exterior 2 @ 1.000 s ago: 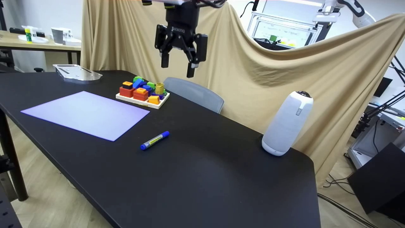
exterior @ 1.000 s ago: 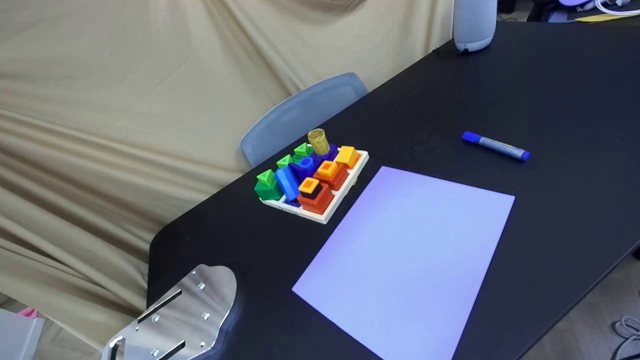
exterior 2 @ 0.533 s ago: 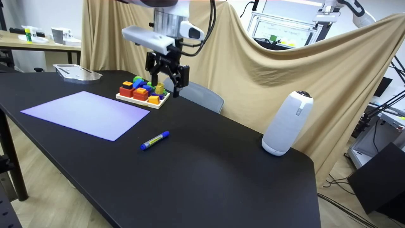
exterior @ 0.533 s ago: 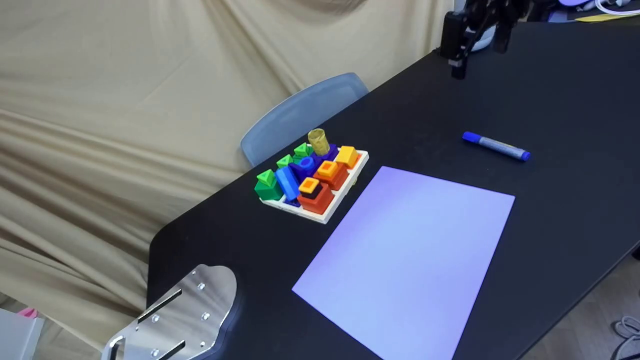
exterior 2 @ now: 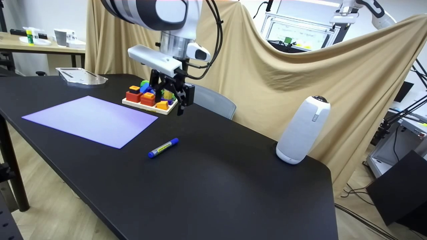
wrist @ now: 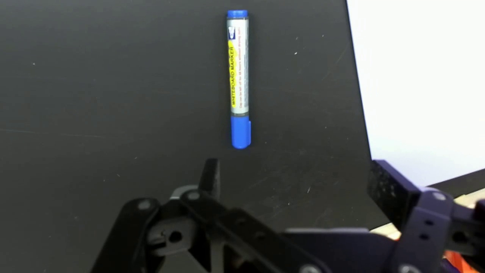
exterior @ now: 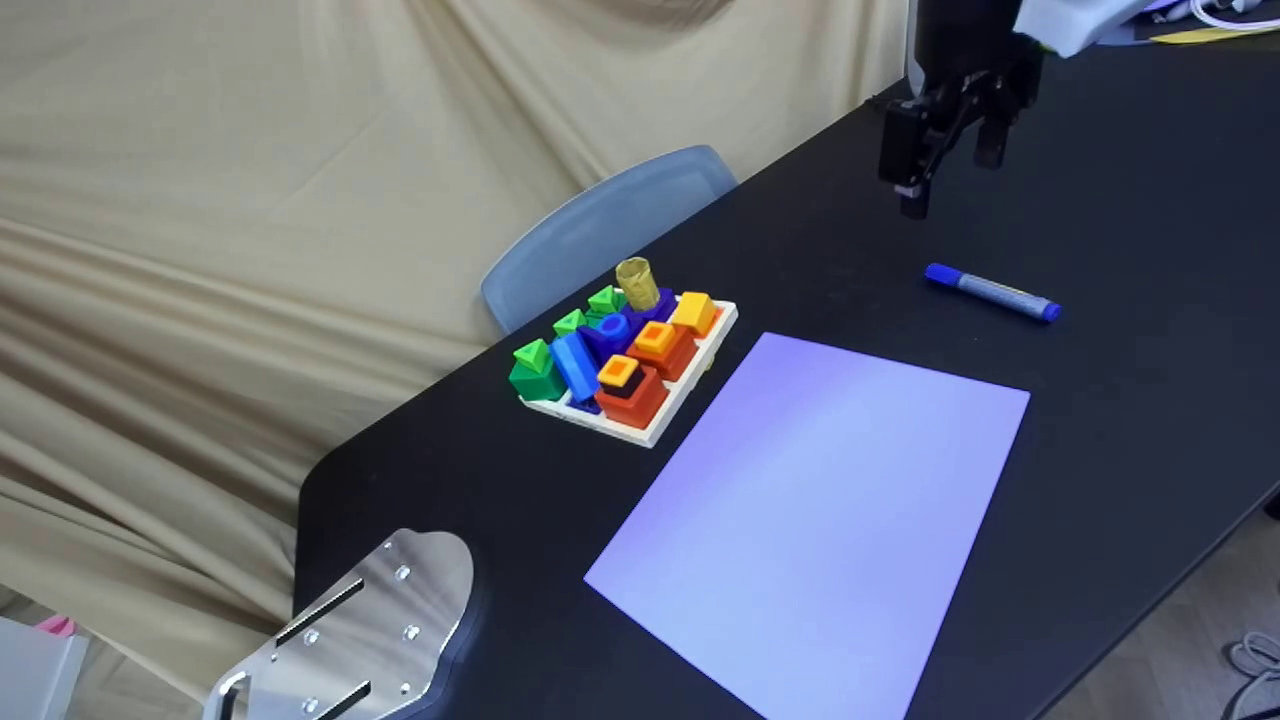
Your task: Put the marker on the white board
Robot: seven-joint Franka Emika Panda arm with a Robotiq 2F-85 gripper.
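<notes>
In both exterior views I see a black table (exterior 2: 217,193), with a tan curtain (exterior 2: 260,83) hung behind it. The marker (wrist: 240,76) lies flat on the tabletop beside the white board (exterior: 810,530), apart from it and roughly along its nearest edge. In the wrist view I can read the yellow patch on its silver-grey barrel, WHITEBOARD MARKER; one end has a short blue plug, the other a longer blue cap with a clip, and that capped end is the one nearest my gripper (wrist: 295,167). The jaws stand wide apart, released, and hang above the tabletop near the cap.

Compared with a second ago, I have the gripper lower; it has come into an exterior view from beyond the frame's edge, and more of the arm (exterior 2: 170,15) shows as well. Marker and board lie just where they do in that earlier frame.

A white tray (exterior: 652,432) loaded with colourful blocks (exterior: 672,350) sits near the board without touching it, and a grey chair (exterior: 610,230) stands behind, at the table's edge. A metal plate (exterior: 360,640) lies well away from the marker, and a rounded white device (exterior 2: 302,131) stands near the curtain. In an exterior view my gripper blocks my sight of some of the blocks, and in the wrist view one jaw covers part of the tray
</notes>
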